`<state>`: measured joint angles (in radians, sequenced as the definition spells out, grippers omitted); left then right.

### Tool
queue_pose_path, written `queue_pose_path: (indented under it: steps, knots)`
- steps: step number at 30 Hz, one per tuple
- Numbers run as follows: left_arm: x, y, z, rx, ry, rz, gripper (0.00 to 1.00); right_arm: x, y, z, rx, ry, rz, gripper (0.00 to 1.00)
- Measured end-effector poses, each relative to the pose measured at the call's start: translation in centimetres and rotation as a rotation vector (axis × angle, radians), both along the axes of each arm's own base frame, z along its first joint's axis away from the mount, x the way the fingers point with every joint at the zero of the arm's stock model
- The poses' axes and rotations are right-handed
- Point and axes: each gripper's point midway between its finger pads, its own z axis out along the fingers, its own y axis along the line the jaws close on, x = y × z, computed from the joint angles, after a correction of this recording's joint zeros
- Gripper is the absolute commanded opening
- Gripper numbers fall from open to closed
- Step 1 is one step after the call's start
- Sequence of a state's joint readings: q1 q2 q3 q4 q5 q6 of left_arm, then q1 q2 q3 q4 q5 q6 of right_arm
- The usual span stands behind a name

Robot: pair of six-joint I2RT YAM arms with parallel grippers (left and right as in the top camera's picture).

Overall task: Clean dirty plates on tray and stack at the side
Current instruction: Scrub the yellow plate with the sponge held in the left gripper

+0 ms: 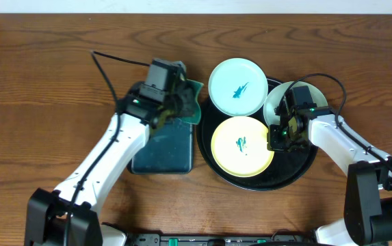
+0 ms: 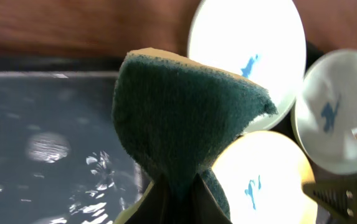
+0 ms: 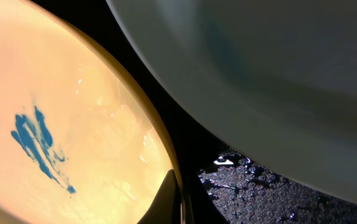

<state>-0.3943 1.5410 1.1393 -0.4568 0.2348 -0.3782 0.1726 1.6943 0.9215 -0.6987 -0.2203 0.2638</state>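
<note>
Three plates sit on the tray [image 1: 298, 172], each with a teal smear, so by my reading none has been wiped. The yellow plate [image 1: 243, 145] lies at the tray's near middle. One pale plate [image 1: 237, 87] lies over the tray's far-left rim. A second pale plate [image 1: 276, 101] lies at the tray's far right, partly under the right arm.

The right pincer [image 1: 281, 137] hangs low over the tray, at the yellow plate's right edge, probably to steady or lift that plate for wiping. Its wrist view shows both fingertips closed at the yellow rim, above the wet black tray floor. The pincer is clamped, not parted.

Just left of the tray, the left pincer [image 1: 175, 104] is clenched on a green sponge [image 1: 193, 102], pinching it so it folds. It holds the sponge above the small wet tray [image 1: 161, 154] on the counter [image 1: 45, 82], likely so drips fall there before scrubbing.
</note>
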Motion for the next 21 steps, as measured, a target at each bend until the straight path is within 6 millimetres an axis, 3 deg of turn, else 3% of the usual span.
queue_pose_path:
  steps: [6,14,17,21]
  knots:
    - [-2.1,-3.3,-0.6,0.020,0.077,-0.085,0.07,0.0,0.0,0.0,0.000,0.000,0.000,0.01]
    - [-1.4,-6.8,1.4,0.054,0.140,-0.154,0.07,0.0,0.0,0.0,0.000,-0.001,0.000,0.01]
    - [-2.0,-9.0,0.4,0.062,0.164,-0.216,0.08,0.0,0.0,0.0,0.000,-0.001,0.000,0.02]
    - [-4.2,-11.6,-2.8,0.104,0.233,-0.307,0.07,0.0,0.0,0.0,0.000,0.000,0.000,0.01]
